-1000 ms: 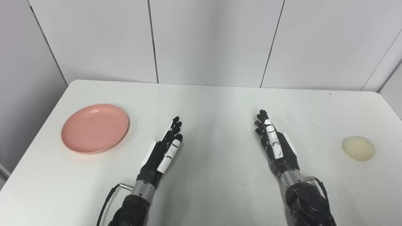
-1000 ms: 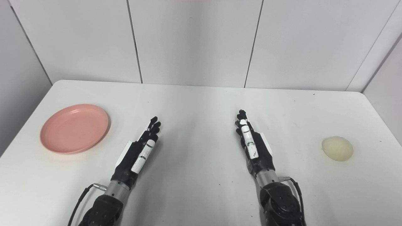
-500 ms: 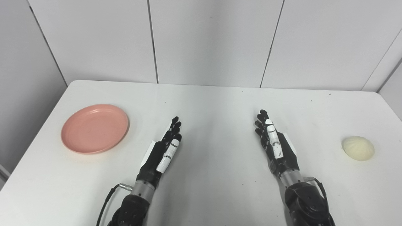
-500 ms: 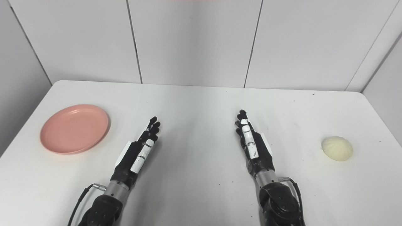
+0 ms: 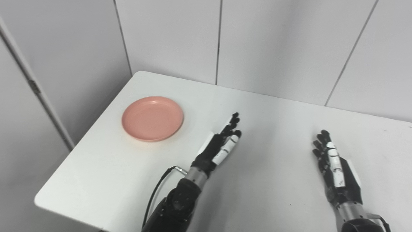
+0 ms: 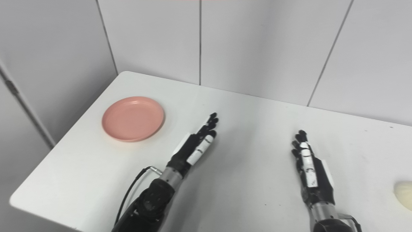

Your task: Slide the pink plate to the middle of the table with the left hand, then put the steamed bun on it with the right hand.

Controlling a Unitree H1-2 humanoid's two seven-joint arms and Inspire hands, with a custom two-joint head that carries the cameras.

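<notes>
On the white table (image 5: 135, 180), the round pink plastic plate (image 5: 152, 118) sits near the far left corner, empty and flat, close to the left edge. My left hand (image 5: 220, 145) lies to the right of the plate, well apart from it, fingers straight, spread slightly and holding nothing. My right hand (image 5: 335, 167) rests farther right of the plate again, also flat, extended and empty. The pale round steamed bun (image 6: 404, 195) is far to the right of the plate, cut off by the frame in the right eye view and out of sight in the other.

Neither of the 2 steps has begun: the plate is untouched and not yet in the middle.

The risks I see come from the plate's shallow, smooth rim. If my fingers press down on the near lip, it may tip or skid away toward the left edge, which is close. If I hook only 1 side, it may spin rather than slide. Later, the soft bun could squash or roll if my right hand closes too hard.
</notes>
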